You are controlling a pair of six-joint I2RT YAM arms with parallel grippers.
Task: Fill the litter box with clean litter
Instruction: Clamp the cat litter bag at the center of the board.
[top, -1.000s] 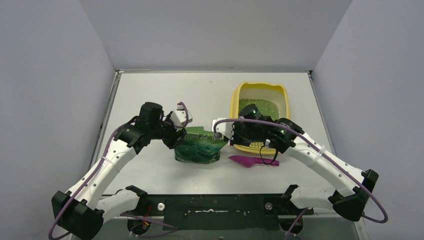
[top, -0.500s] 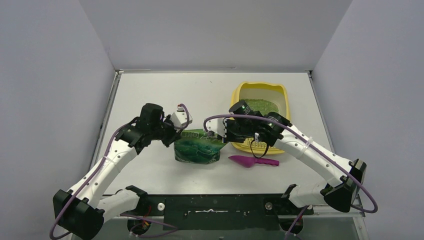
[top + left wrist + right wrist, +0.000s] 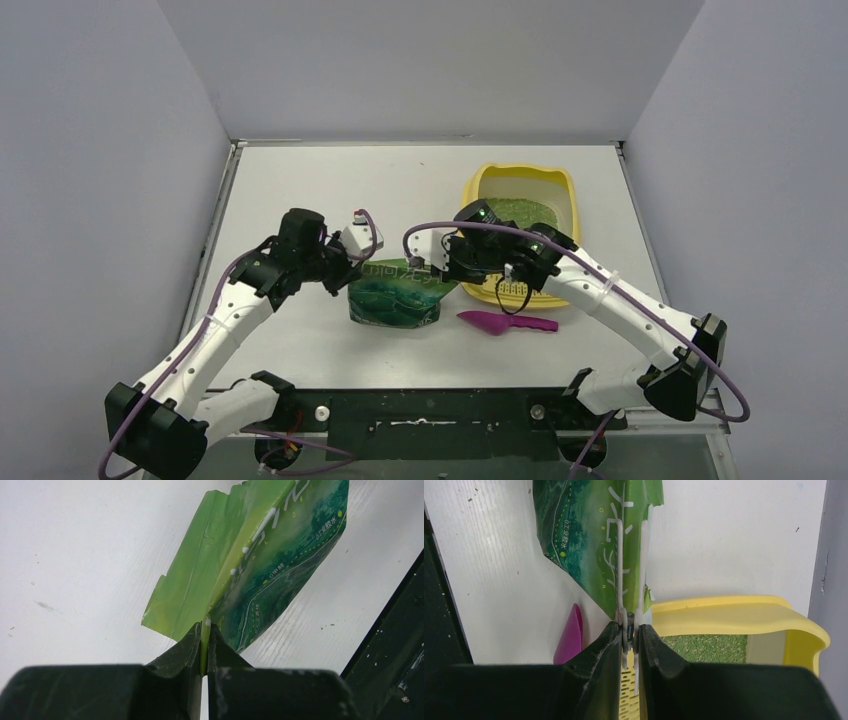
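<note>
1. The litter box [image 3: 572, 200] sits on the right half of the table [image 3: 300, 190], toward the far edge, with its long side running away from the arms. In the right wrist view its yellow rim [image 3: 724, 615] curves just behind the fingers.
2. Inside it lies the clean litter [image 3: 520, 210], a bed of fine light-green granules on the floor of the far part of the tray. The right wrist view shows the same grainy green layer [image 3: 704, 647] below the rim.
3. The tray's slotted grate strip [image 3: 512, 290] is at its near end, partly hidden by the right arm.
4. The green bag [image 3: 395, 295] is just left of the box's near-left corner, between the two arms. Whether it touches the box cannot be told. What is in it cannot be seen.
5. The right gripper [image 3: 628, 627] holds a pair of white scissors at the bag's corner beside the box, their blades reaching out past the fingers over the top edge of the bag [image 3: 589, 540].
6. The left gripper [image 3: 204, 630] is closed tight on the opposite corner, pinching a thin pale-green flap of the bag [image 3: 280, 565].
7. A magenta scoop [image 3: 505, 323] lies flat on the table just in front of the box's near end, apart from both grippers. Its tip [image 3: 570, 640] shows beside the right fingers.
</note>
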